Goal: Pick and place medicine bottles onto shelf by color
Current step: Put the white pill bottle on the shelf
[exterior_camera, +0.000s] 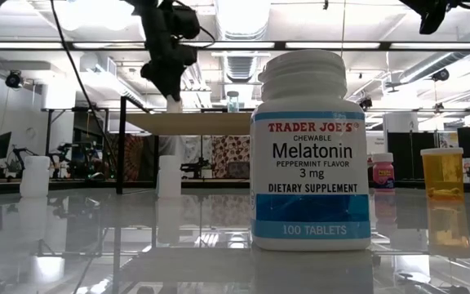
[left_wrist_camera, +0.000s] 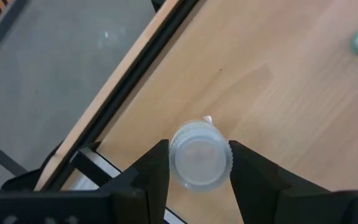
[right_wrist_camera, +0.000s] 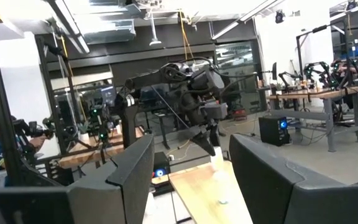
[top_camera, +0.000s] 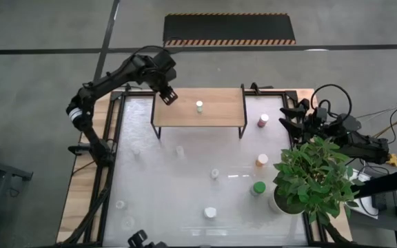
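Note:
The shelf (top_camera: 198,114) is a light-wood board on black legs at the table's far middle. One pale bottle (top_camera: 199,106) stands on its middle. My left gripper (top_camera: 169,96) hovers over the shelf's left end, shut on a small white medicine bottle (left_wrist_camera: 199,155), which also shows in the low view (exterior_camera: 174,104) just above the board. Whether the bottle's base touches the board, I cannot tell. My right gripper (right_wrist_camera: 191,177) waits at the table's right edge, behind the plant, open with nothing between its fingers. My left gripper pinches the white bottle between its two fingers, one on each side of the bottle's top by the cap (left_wrist_camera: 175,163). The fingers come from above, slanting steeply down. The bottle stands upright in the hold, cap toward the wrist, over the shelf's left end.
On the white table stand a pink bottle (top_camera: 262,121), an orange one (top_camera: 262,160), a green-capped one (top_camera: 258,188), a white one (top_camera: 210,213) and several clear ones (top_camera: 179,150). A potted plant (top_camera: 313,176) fills the right side. A large white bottle (exterior_camera: 310,147) blocks the low view's middle.

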You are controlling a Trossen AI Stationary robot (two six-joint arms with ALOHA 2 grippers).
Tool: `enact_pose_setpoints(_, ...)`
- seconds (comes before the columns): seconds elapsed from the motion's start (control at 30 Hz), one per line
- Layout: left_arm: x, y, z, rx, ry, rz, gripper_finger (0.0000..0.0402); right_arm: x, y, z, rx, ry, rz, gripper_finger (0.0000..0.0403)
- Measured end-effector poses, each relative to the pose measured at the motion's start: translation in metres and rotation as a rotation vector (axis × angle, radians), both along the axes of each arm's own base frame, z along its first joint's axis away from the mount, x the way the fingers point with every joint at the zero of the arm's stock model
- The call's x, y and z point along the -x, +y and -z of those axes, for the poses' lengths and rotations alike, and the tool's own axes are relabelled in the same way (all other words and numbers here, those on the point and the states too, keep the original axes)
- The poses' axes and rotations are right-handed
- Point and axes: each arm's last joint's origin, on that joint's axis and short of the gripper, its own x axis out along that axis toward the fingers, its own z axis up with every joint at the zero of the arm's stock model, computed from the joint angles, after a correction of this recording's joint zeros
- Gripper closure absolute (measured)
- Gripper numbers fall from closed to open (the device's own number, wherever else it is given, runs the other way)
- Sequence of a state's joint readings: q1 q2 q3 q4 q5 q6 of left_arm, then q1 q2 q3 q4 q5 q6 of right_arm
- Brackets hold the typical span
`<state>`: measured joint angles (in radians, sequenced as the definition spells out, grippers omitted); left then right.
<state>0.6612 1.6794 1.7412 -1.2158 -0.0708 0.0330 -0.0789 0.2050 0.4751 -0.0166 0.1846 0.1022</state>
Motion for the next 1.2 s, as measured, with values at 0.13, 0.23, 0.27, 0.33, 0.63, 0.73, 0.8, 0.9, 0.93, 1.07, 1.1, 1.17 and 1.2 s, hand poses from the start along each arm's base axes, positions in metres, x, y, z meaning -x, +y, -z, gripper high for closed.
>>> enact_pose_setpoints(0.13, -0.002, 0.001, 0.002, 0.015, -0.001, 0.006, 0.0274, 0.0, 0.0, 0.0, 0.0, 0.002, 0.0, 0.0202)
enact_pose_setpoints(0.23, -0.002, 0.001, 0.003, 0.016, 0.0, 0.006, 0.0274, 0.0, 0.0, 0.0, 0.0, 0.001, 0.0, 0.0202)
enact_pose_setpoints(0.27, -0.002, 0.001, 0.003, 0.016, 0.0, 0.006, 0.0274, 0.0, 0.0, 0.0, 0.0, 0.002, 0.0, 0.0202)
enact_pose_setpoints(0.33, -0.002, 0.001, 0.003, 0.015, 0.0, 0.006, 0.0274, 0.0, 0.0, 0.0, -0.001, 0.001, 0.0, 0.0202)
enact_pose_setpoints(0.63, -0.002, 0.001, 0.003, 0.016, 0.007, 0.014, 0.0231, 0.0, 0.0, 0.0, -0.002, 0.001, -0.001, 0.0202)
enact_pose_setpoints(0.73, -0.002, 0.001, 0.003, 0.015, 0.008, 0.014, 0.0218, 0.0, 0.0, 0.0, -0.002, 0.001, 0.0, 0.0202)
enact_pose_setpoints(0.8, -0.001, 0.001, 0.003, 0.013, 0.011, 0.016, 0.0216, 0.0, 0.0, 0.0, -0.002, 0.001, 0.0, 0.0202)
enact_pose_setpoints(0.9, 0.002, -0.002, -0.001, 0.018, 0.027, 0.028, 0.0215, 0.0, 0.0, 0.0, -0.002, 0.001, -0.001, 0.0202)
enact_pose_setpoints(0.93, 0.003, -0.004, -0.004, 0.017, 0.026, 0.031, 0.0215, 0.0, 0.0, 0.0, -0.003, 0.001, 0.0, 0.0202)
enact_pose_setpoints(1.07, 0.01, -0.013, -0.022, -0.013, -0.011, 0.041, 0.0215, 0.0, 0.0, 0.0, -0.011, -0.001, -0.002, 0.0202)
enact_pose_setpoints(1.1, 0.01, -0.014, -0.024, -0.024, -0.024, 0.044, 0.0215, 0.0, 0.0, 0.0, -0.011, -0.001, -0.003, 0.0202)
enact_pose_setpoints(1.17, 0.011, -0.017, -0.029, -0.047, -0.047, 0.056, 0.0221, 0.0, 0.0, 0.0, -0.011, -0.001, -0.003, 0.0202)
enact_pose_setpoints(1.2, 0.011, -0.018, -0.03, -0.057, -0.055, 0.063, 0.0228, 0.0, 0.0, 0.0, -0.01, -0.001, -0.003, 0.0202)
